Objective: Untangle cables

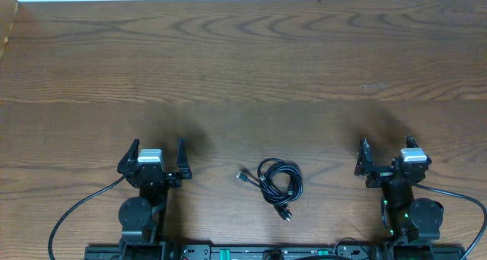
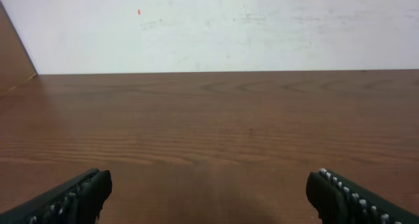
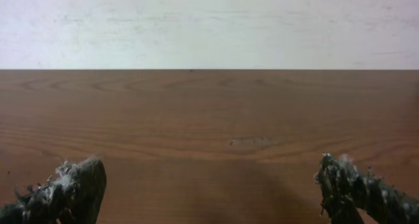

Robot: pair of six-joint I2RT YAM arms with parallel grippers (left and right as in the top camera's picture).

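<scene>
Cables: we see thin black cords bunched in one loose coil with overlapping loops. One plug end sticks out left and another trails toward the near edge. We can't separate individual cords at this size. The bundle lies on the table near the front edge, about midway between the arms and touching neither. The left gripper sits well to the bundle's left, its fingers spread wide with nothing between them. The right gripper sits well to the right, its fingers likewise wide apart and empty. Both point toward the far edge, with only bare wood ahead.
</scene>
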